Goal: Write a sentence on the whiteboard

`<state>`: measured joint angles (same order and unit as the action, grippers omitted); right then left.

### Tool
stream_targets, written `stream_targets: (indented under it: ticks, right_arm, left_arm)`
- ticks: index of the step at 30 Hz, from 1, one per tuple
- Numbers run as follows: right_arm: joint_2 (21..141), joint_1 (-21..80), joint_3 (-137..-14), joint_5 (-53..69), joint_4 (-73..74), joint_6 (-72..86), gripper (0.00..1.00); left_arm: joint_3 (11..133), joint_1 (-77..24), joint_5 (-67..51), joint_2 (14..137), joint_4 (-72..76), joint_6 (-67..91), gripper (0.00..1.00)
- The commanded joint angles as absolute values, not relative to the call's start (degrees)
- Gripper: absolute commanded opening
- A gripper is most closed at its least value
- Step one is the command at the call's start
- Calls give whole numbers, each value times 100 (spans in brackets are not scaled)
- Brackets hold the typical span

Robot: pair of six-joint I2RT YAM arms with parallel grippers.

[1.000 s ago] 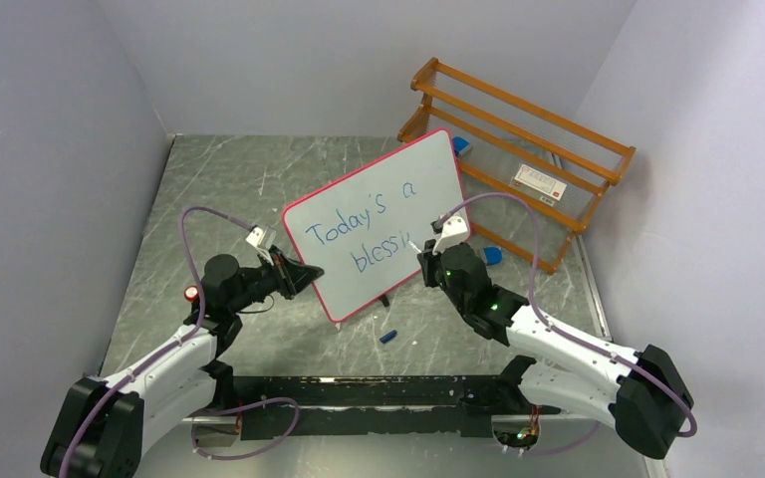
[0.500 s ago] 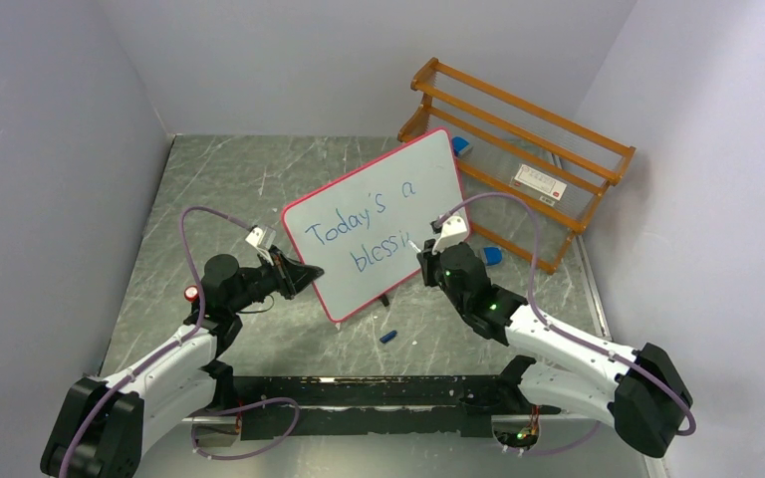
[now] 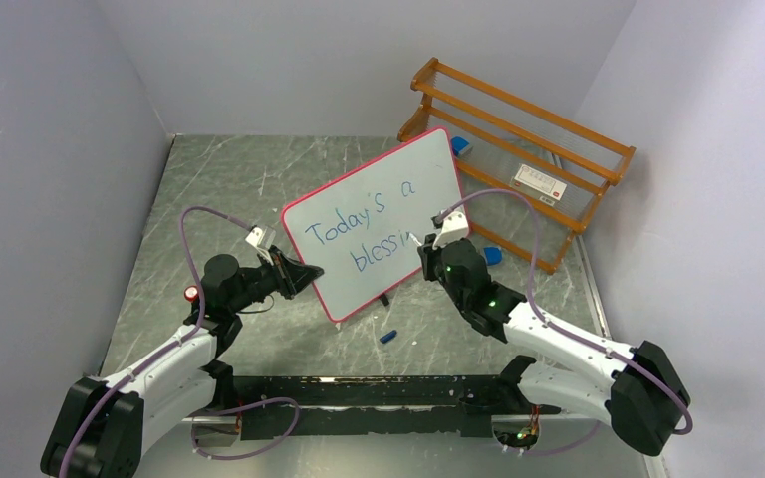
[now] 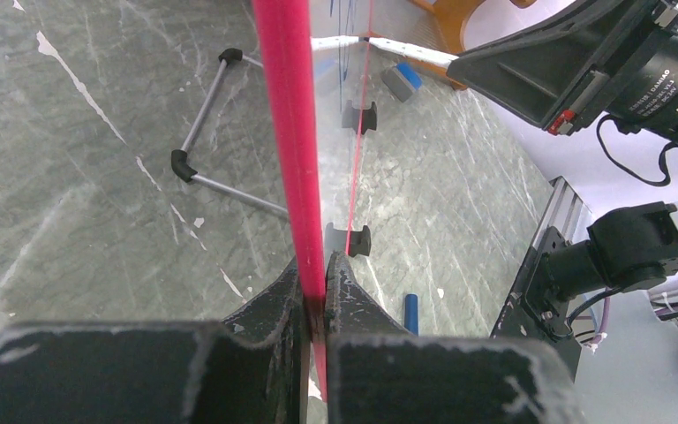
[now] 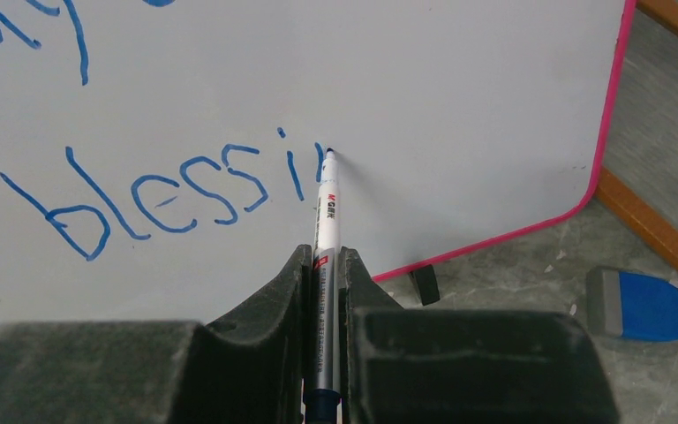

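The whiteboard (image 3: 388, 189), white with a pink rim, stands tilted at the table's middle. My left gripper (image 3: 306, 274) is shut on its lower left rim, and the left wrist view shows that rim (image 4: 287, 132) edge-on between the fingers of the left gripper (image 4: 316, 274). The sentence (image 3: 364, 227) reads "Today's a" and below it "blessi" (image 5: 177, 199) in blue, followed by a short fresh stroke. My right gripper (image 5: 322, 261) is shut on a white marker (image 5: 327, 208). The marker's tip touches the board (image 5: 459, 79) just right of the last letter.
An orange wooden rack (image 3: 518, 149) leans at the back right. A blue eraser (image 3: 491, 255) lies by the board's right corner (image 5: 633, 305). A blue marker cap (image 3: 387, 337) lies on the table in front of the board. Thin stand legs (image 4: 203, 132) are behind it.
The right gripper has edged the marker slightly rightward past the "i". The left gripper and the board have not moved.
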<state>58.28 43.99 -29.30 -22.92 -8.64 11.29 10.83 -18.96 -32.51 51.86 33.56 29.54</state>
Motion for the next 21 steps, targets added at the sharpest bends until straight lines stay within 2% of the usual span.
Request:
stream_targets:
  ticks: [1, 21]
  right_arm:
    - [5903, 4299, -3135, -2336, -1151, 1063, 0]
    - [5791, 4160, -2976, -2254, -621, 1344, 0]
  left_arm:
    - [1094, -1872, -2780, 5221, 3104, 2593, 5]
    - [1107, -1872, -2687, 5168, 3023, 2602, 5]
